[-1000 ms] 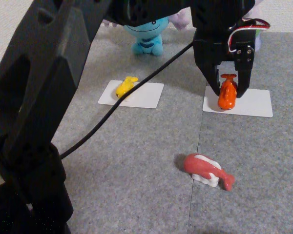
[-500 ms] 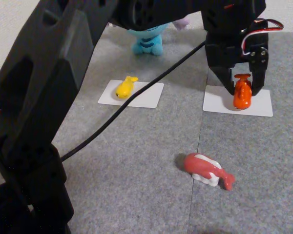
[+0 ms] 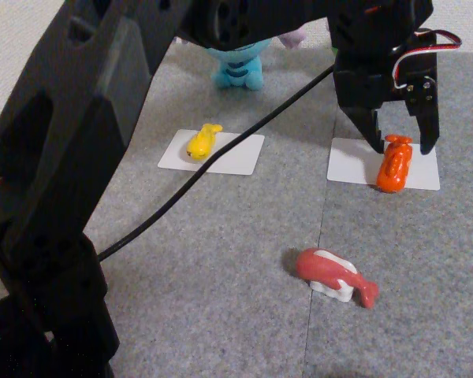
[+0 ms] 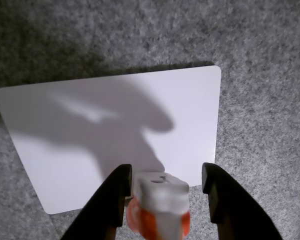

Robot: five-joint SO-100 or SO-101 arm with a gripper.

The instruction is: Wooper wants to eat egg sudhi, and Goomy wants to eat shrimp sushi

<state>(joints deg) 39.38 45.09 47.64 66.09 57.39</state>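
A: Where's the shrimp sushi (image 3: 393,165) rn?

B: On the right white card (image 3: 355,161) in the fixed view, lying at its front edge w/ part of it hanging over onto the grey carpet (image 3: 221,268). Goomy (image 3: 293,37) is barely visible behind the arm, so the card is prob. its "plate".

A: Gripper (image 3: 402,146) got it?

B: No. Fingers are spread, tips either side of the tail end, w/ gaps showing. Wrist view agrees: both fingers (image 4: 107,205) stand apart from the toy (image 4: 160,207), white rice base facing the cam. Looks like a release, IMO.

A: And the egg sudhi (image 3: 202,141)?

B: On the left card (image 3: 236,153), at its back edge, in front of Wooper (image 3: 238,67). Each toy sits on the card nearest its plush, so both deliveries look done.

A: The red-pink one (image 3: 335,276)?

B: Lying on the carpet nearer the cam, well apart from both cards. Not asked for, so prob. stays put.

A: Risk?

B: Lifting out could clip the shrimp, since it's between the tips.
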